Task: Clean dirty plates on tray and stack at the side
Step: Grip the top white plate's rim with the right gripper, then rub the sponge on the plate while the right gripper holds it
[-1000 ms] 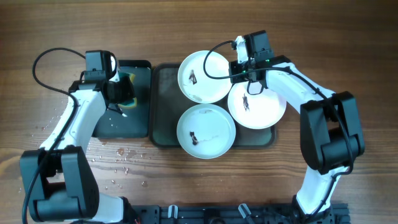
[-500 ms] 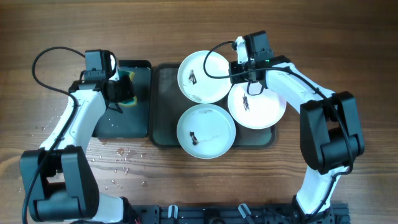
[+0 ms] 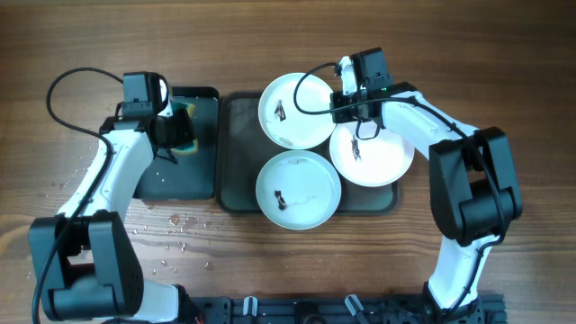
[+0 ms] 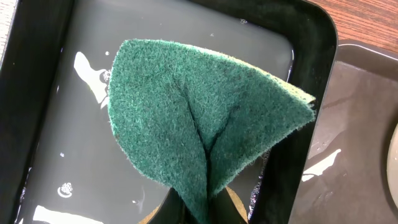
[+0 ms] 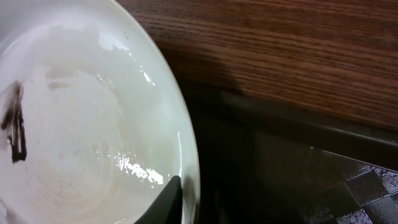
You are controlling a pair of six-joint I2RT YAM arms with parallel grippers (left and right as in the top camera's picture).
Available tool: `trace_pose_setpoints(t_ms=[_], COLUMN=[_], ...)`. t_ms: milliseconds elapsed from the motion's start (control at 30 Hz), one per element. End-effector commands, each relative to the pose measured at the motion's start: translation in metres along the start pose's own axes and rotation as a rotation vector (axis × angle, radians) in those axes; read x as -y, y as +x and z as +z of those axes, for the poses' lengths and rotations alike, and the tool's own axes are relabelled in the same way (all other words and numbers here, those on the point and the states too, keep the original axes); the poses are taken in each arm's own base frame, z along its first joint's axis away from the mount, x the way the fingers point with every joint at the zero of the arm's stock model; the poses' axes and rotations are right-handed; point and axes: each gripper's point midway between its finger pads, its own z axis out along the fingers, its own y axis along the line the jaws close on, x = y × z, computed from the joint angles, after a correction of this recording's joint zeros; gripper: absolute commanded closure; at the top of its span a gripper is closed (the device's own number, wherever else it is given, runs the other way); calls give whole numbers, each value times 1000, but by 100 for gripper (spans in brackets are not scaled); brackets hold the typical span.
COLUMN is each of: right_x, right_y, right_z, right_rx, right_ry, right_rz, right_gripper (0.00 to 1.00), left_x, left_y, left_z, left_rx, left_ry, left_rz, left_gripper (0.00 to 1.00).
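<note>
So the right gripper [image 3: 354, 97] is sitting right at the right edge of the far plate [image 3: 292, 117]. On its wrist cam one dark fingertip [image 5: 169, 199] lies just inside that plate's rim, but the other one is lost in shadow, so I honestly can't tell if it's pinching the rim or just spread around it. That plate hangs over the far rim of the brown-grey tray [image 3: 236, 153] and has a dark smudge [image 5: 13, 124] left of centre. The right-hand plate [image 3: 382, 157] is just beside the gripper and meets the far plate's edge; can't say which one is on top. The near plate [image 3: 301, 184] is on the tray's front half, also smudged. Over on the left, the left gripper [image 4: 199, 211] is pressed together on a folded green sponge [image 4: 205, 118], held above the black tray [image 4: 311, 37], which has shallow water [image 4: 68, 155] in it and sits right against the brown tray. It's all on a wooden table [image 3: 504, 72], with droplets [image 3: 175, 229] scattered near the black tray's front.
</note>
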Motion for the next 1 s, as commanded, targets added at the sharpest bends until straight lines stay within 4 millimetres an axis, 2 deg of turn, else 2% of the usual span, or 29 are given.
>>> trace_pose_setpoints(t_ms=[0,267,467,800,967], right_x=[-3,-5,-6,-6,-5], right_y=[-6,-13,-15,-14,-10], right_z=[-11,-15,-19,-19,-18], right_rx=[22,44,52,48,34], right_ry=[-13,-16,-16,-16,-15], right_rz=[2,-6,-11,-9,-5], right_gripper=[87,83,83,95,96], left_x=[1,1,1,1,1], left_y=[-6,-5,-5,-5,-5], left_z=[-5,-5,-5,-5,-5], left_rx=[20,16,16,16,17], left_ry=[15,14,14,14,14], left_rz=[-3,-3,-3,-4,-3], left_gripper=[96,96,96,96,96])
